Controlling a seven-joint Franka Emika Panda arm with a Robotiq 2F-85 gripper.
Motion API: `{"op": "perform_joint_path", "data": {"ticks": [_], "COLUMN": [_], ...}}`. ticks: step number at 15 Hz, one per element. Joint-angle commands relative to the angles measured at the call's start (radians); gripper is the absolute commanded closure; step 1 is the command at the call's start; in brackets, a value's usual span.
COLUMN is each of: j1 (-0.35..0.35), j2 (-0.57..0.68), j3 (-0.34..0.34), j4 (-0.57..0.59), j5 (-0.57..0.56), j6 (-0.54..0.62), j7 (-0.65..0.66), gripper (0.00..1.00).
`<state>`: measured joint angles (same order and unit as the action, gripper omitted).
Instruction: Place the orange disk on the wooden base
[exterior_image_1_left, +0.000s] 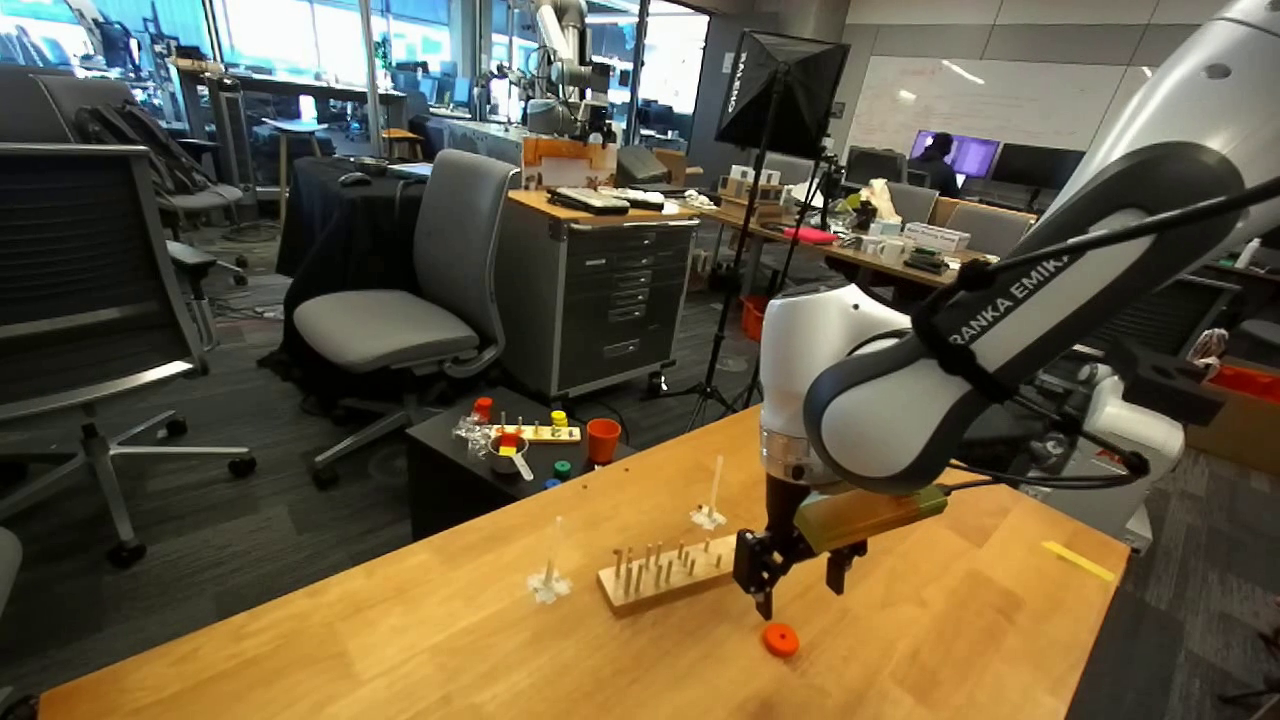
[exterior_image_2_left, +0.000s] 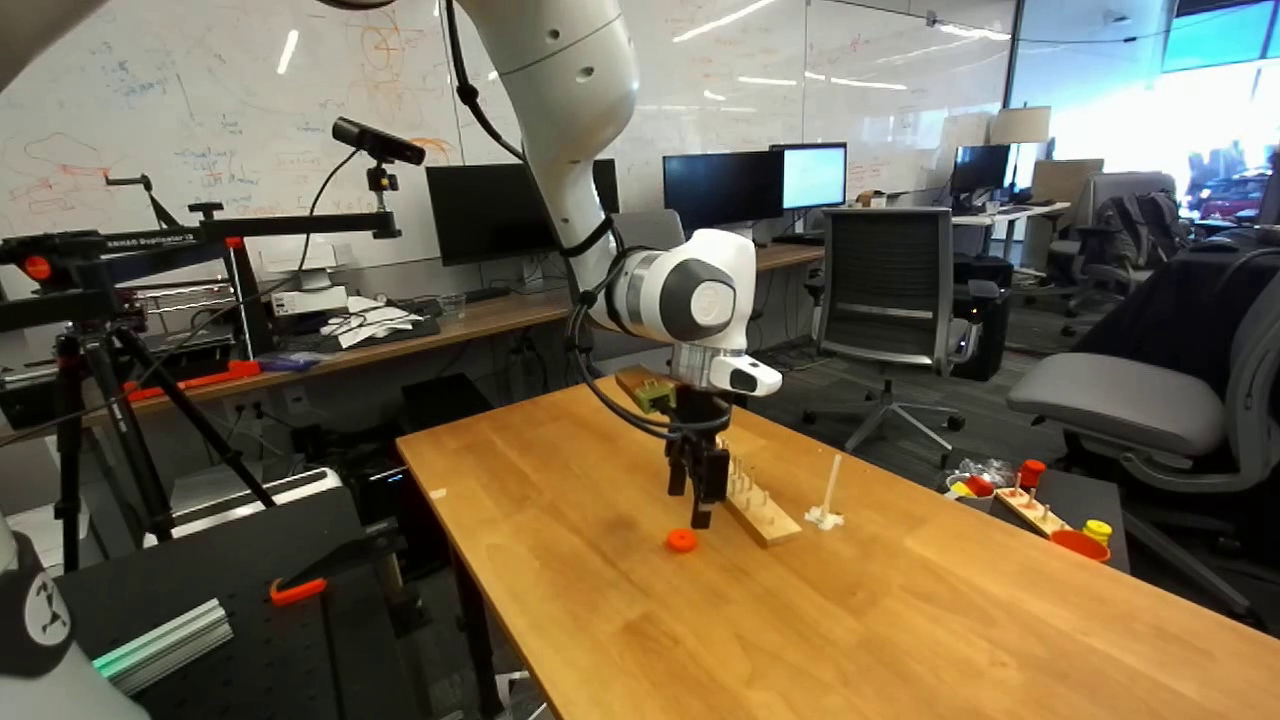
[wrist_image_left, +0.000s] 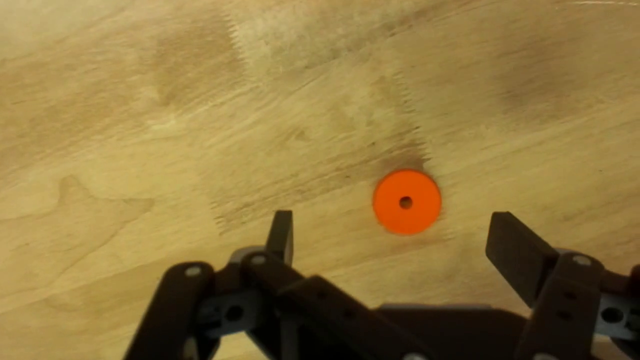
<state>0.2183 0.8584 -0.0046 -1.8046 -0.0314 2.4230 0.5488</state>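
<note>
One orange disk (exterior_image_1_left: 778, 646) lies near-right of one wooden base (exterior_image_1_left: 676, 582) in an exterior view. One gripper (exterior_image_1_left: 800, 592): two fingers, apart.

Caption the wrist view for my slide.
Gripper open above the wooden table, where the orange disk lies flat, ungrasped.

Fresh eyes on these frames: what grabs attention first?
Likely the big white-and-grey arm, reaching over the wooden table in both exterior views, its jaws spread above the surface. Next, the orange disk, a bright spot lying flat on the wooden table in all three views. Then perhaps the peg-studded wooden base, also on the wooden table, apart from the orange disk.
</note>
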Motion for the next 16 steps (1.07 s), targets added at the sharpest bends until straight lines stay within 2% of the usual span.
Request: {"op": "perform_joint_path", "data": {"ticks": [1, 16], "j1": [0.041, 0.032], "j2": [0.051, 0.111], "j3": [-0.031, -0.028], "j4": [0.065, 0.105], "j5": [0.027, 0.062], "j6": [-0.010, 0.006], "j7": [0.028, 0.045], "gripper": [0.00, 0.00]}}
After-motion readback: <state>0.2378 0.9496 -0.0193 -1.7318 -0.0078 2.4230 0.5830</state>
